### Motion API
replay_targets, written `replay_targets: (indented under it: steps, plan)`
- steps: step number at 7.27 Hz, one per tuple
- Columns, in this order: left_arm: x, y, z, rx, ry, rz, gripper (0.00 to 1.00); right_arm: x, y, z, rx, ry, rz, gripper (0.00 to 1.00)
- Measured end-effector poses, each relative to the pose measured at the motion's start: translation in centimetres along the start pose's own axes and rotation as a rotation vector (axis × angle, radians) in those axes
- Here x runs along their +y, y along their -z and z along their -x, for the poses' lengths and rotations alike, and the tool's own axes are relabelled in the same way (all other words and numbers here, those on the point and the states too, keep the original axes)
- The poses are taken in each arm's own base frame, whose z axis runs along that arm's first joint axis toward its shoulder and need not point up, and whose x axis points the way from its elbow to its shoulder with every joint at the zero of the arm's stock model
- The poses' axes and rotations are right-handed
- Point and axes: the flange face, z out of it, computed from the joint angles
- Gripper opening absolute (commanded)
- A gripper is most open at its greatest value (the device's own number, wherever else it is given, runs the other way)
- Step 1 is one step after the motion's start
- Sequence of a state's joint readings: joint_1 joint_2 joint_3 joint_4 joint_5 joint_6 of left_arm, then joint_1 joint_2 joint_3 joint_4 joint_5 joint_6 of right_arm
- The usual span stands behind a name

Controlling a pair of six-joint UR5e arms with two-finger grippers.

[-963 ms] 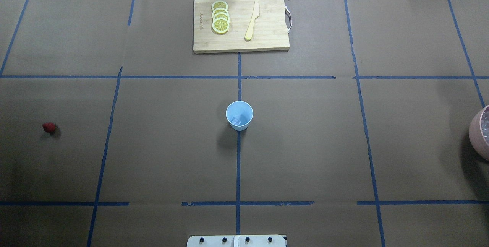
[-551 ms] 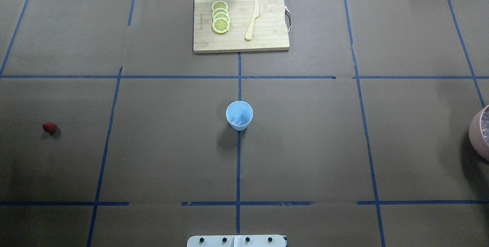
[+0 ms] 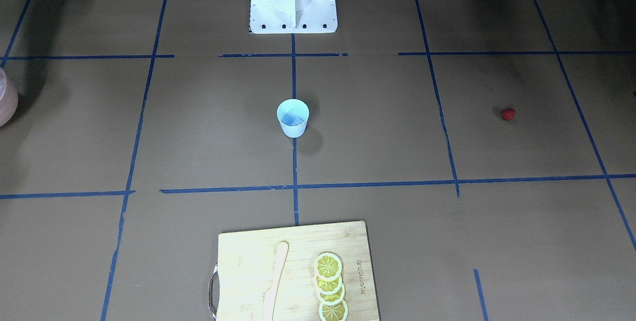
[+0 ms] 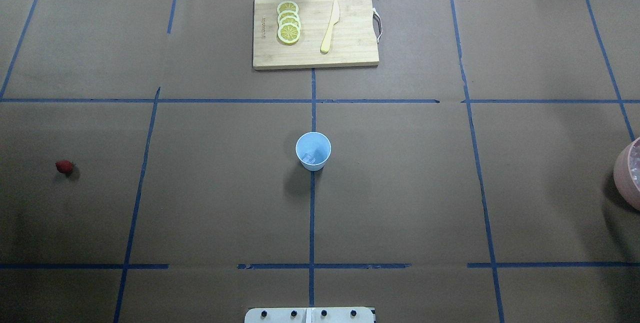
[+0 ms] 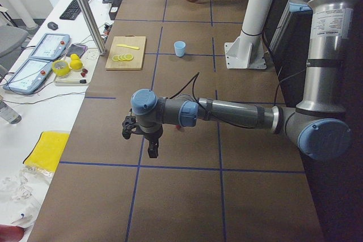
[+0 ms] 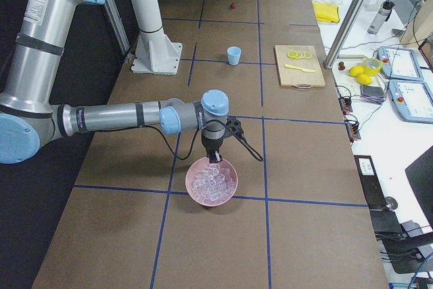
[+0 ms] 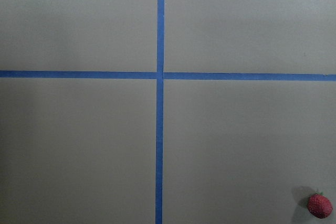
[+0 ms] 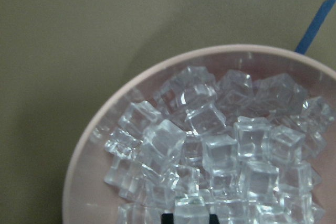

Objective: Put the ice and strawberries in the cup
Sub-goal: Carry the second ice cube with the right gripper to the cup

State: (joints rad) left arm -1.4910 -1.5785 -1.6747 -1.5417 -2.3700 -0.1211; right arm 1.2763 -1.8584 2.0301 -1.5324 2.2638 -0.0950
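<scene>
The pale-blue cup (image 4: 313, 150) is standing upright near the middle of the tabletop (image 4: 225, 203), on a line of blue tape (image 4: 312, 213). At least 1 clear piece of ice (image 4: 311, 157) is lying inside it. The strawberry (image 4: 64, 166) is lying alone on the brown paper, well apart from the cup, on the robot's left side.

The left claw (image 5: 151, 148) is hanging over the tabletop near the strawberry, which is showing at the bottom right corner of the left wrist view. I cannot tell whether this claw is released or clenched.

The right claw (image 6: 215, 159) is pointing down into a pink bowl (image 8: 94, 145) heaped with ice cubes, at the tabletop's right end. Only 2 dark tips are peeking in at the bottom edge of the right wrist view, closed on an ice cube.

A wooden board (image 4: 350, 38) is sitting at the far edge, carrying 4 overlapping lemon slices (image 4: 288, 23) and a pale knife (image 4: 330, 27). A brand mark is running along 1 short side of the board, but its letters are too small to read.
</scene>
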Motion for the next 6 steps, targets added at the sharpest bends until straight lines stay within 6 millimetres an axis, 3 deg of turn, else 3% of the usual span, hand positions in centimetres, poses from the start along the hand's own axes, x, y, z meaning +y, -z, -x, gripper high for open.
replay_targets:
  steps: [3,4,6]
  plan:
    - [-0.3,0.0,-0.1,0.000,-0.004,-0.001,1.00,-9.3,9.7,4.8,0.008,-0.023,-0.044,0.00]
    - [-0.3,-0.1,-0.2,-0.001,-0.008,0.000,1.00,-12.1,11.6,6.8,0.001,-0.023,-0.050,0.00]
    - [-0.5,-0.5,-0.4,0.000,-0.018,0.006,1.00,-17.2,13.2,13.1,-0.038,-0.051,-0.063,0.00]
